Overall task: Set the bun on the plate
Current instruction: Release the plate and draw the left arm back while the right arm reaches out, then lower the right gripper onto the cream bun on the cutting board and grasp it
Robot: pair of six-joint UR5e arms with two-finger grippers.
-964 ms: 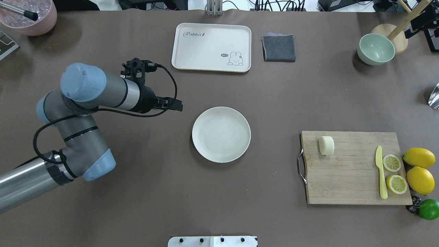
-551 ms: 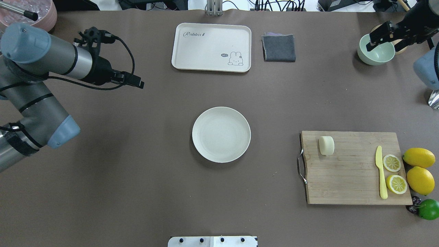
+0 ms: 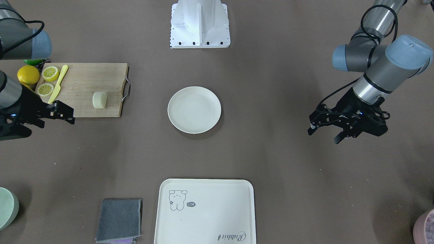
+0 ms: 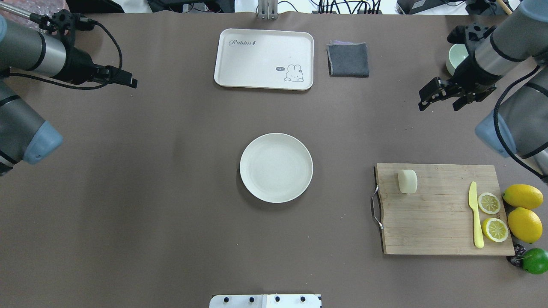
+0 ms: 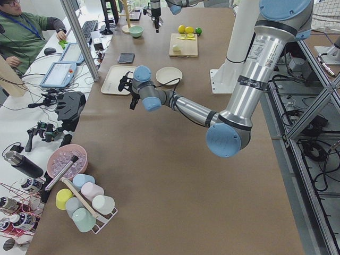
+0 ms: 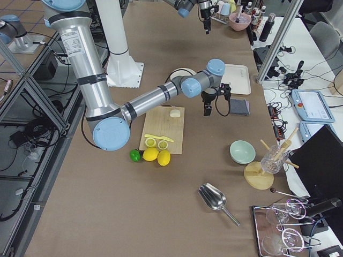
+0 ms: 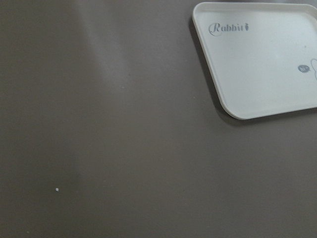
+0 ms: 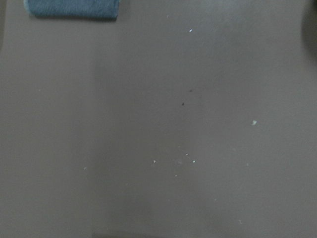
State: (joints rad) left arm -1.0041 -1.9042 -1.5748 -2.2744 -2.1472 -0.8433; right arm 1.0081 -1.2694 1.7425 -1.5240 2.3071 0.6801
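Note:
The bun (image 4: pixel 407 181) (image 3: pixel 99 100) lies on its side at the far left corner of a wooden cutting board (image 4: pixel 436 222). The plate (image 4: pixel 276 167) (image 3: pixel 194 109) sits bare at the table's middle, holding nothing. My right gripper (image 4: pixel 440 104) (image 3: pixel 62 114) hangs open and empty over bare table, beyond the board and well short of the bun. My left gripper (image 4: pixel 128 81) (image 3: pixel 323 135) is open and empty too, far out at the table's left side, away from the plate.
A cream tray (image 4: pixel 264 59) and a folded grey cloth (image 4: pixel 348 60) lie at the far edge. My right arm partly hides the green bowl (image 4: pixel 454 57). On the board are a yellow knife (image 4: pixel 475 214) and two lemon halves (image 4: pixel 489 203); whole lemons (image 4: pixel 523 196) and a lime (image 4: pixel 535 261) lie beside it.
My left arm has swung back from beside the plate to the far left of the table. My right arm has come in from the far right, from over the green bowl toward the board.

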